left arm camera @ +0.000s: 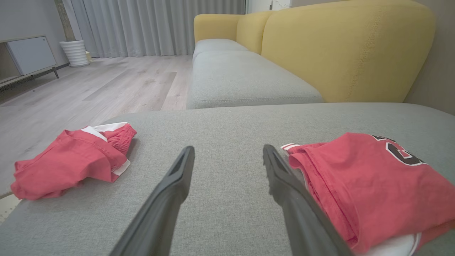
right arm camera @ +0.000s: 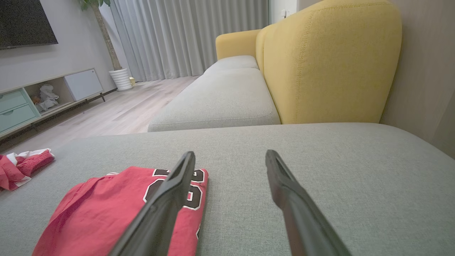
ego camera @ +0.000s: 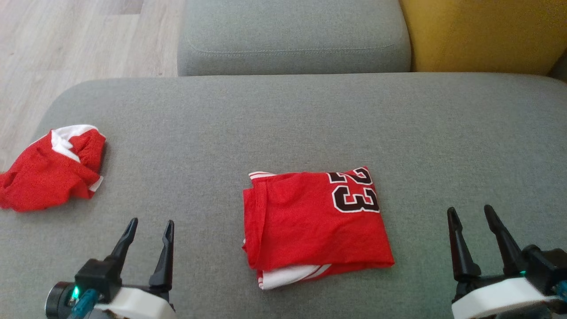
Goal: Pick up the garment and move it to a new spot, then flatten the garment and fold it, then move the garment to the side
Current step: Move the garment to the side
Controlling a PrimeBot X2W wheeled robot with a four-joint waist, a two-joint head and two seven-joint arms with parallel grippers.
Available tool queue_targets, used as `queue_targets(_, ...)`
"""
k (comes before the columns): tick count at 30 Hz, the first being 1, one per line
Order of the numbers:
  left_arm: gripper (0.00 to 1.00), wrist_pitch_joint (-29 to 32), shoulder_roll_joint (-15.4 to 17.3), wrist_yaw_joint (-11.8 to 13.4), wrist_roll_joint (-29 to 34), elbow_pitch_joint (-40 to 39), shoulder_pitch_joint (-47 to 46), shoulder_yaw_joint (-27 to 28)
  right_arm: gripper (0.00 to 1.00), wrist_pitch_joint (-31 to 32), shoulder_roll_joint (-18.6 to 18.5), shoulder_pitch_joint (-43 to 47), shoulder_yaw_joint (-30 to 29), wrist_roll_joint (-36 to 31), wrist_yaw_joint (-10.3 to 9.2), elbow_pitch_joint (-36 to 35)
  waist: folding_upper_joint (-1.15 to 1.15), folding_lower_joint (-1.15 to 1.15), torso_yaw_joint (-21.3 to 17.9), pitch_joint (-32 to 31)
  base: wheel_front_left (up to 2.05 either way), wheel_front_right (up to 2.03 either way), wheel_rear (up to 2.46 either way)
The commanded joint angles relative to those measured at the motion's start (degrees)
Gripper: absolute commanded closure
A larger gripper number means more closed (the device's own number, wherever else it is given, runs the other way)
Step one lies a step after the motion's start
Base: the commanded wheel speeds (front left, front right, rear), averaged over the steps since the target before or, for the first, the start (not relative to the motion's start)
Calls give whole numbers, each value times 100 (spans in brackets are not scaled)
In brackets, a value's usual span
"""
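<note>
Two red garments lie on the grey cushion (ego camera: pixel 283 124) in the head view. The folded jersey (ego camera: pixel 316 223), number 23 showing, sits at centre, between my grippers. The crumpled red garment (ego camera: pixel 51 170) rests at the cushion's left edge, well apart from it. My left gripper (ego camera: pixel 152 221) and right gripper (ego camera: pixel 469 208) sit low on either side, jaws apart, holding nothing.

Left wrist view: my two fingers (left arm camera: pixel 170 199) stand spread over bare cushion. The jersey lies just beside the right finger, the crumpled garment off to the left.

Right wrist view: my fingers (right arm camera: pixel 302 220) are spread likewise. The left finger overlaps the jersey's number; contact cannot be determined. A yellow backrest (right arm camera: pixel 330 64) stands beyond.
</note>
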Motion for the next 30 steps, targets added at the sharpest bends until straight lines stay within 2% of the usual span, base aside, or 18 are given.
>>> queue_targets(1, 0, -6, 116, 57, 35, -227, -174, 191, 0, 16, -41, -144, 96, 41, 40, -235, 0, 0, -14, 3, 0, 0, 0)
queue_targets(21, 0, -6, 139, 161, 58, -255, -237, 100, 0, 75, -39, -152, 94, 95, 40, -193, 0, 0, -21, 15, 0, 0, 0)
queue_targets(30, 0, -2, 125, 150, 78, -316, -462, 7, 0, 213, -39, -370, -32, 74, 40, 246, 0, 0, 273, 138, 0, 0, 0)
